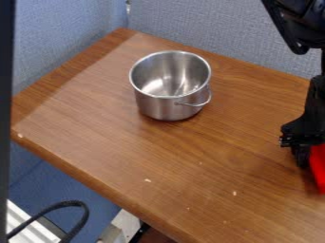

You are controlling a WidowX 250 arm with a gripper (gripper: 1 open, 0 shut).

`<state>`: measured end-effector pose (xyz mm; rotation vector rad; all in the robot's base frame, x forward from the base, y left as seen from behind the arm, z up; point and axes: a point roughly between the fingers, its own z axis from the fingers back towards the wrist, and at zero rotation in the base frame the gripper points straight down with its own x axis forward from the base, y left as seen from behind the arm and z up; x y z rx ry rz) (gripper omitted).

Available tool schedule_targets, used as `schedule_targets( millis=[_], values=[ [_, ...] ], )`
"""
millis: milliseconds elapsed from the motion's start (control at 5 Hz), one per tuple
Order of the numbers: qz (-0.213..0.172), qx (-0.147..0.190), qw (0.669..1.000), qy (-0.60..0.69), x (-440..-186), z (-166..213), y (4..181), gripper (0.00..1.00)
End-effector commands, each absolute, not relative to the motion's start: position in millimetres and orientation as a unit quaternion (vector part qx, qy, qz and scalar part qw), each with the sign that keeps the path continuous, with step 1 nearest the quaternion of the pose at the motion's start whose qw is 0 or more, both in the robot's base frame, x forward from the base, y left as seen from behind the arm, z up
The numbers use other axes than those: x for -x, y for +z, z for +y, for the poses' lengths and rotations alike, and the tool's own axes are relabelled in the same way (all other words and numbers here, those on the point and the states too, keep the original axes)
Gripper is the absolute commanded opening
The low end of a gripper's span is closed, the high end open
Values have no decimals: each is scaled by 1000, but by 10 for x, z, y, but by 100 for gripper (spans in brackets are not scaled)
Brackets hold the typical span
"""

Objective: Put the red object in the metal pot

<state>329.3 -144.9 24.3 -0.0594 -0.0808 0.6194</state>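
Observation:
The metal pot (172, 84) stands upright and empty on the back part of the wooden table (114, 133), its thin wire handle facing the front right. Only a small piece of the red object (316, 167) shows at the right edge of the view, low over the table. My black gripper (302, 139) sits directly on top of it, mostly cut off by the frame. Its fingers reach down to the red piece, but how the jaws stand is hidden. The pot is well to the left of the gripper.
A blue-grey wall runs behind the table. The table's front edge slants from the left down toward the bottom middle, with floor and a black cable (45, 220) beyond it. Part of my black arm shows at the top right.

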Motion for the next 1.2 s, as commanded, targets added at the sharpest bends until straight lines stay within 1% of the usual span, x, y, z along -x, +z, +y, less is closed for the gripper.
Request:
schedule_targets(
  millis=[0,600,1000],
  values=[
    [-71,40,945,317,-3374,-1355,467,0],
    [-91,28,933,348,-3386,-1278,536,0],
    [-97,23,923,371,-3389,-1221,579,0]
  ],
)
